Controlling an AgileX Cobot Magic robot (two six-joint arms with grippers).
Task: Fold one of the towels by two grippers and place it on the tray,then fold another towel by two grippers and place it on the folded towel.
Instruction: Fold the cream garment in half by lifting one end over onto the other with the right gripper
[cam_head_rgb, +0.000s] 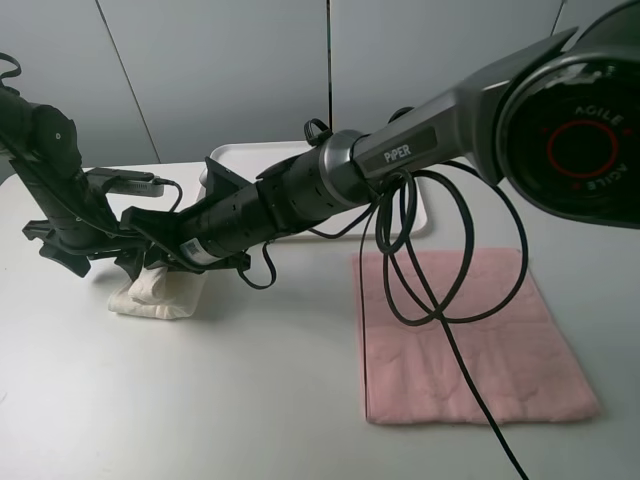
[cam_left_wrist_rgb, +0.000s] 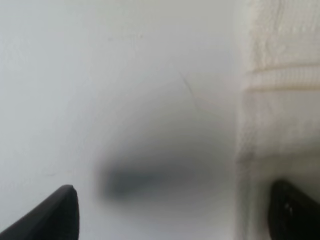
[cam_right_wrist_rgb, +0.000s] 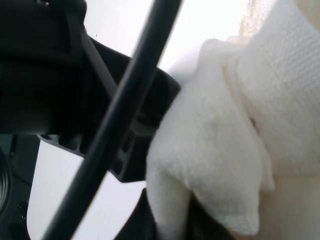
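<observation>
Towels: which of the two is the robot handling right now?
The white towel, bunched on the left at the left gripper and right gripper; the pink towel lies flat, alone.

On the table (cam_head_rgb: 200, 400), 1 bunched towel (cam_head_rgb: 160, 298) lies at the left and 1 flat towel (cam_head_rgb: 500, 360) at the near right, well apart. The tray (cam_head_rgb: 235, 152) sits at the far middle, behind both. The left gripper (cam_left_wrist_rgb: 175, 212) and the right gripper (cam_right_wrist_rgb: 167, 227) are both at the bunched towel.
</observation>
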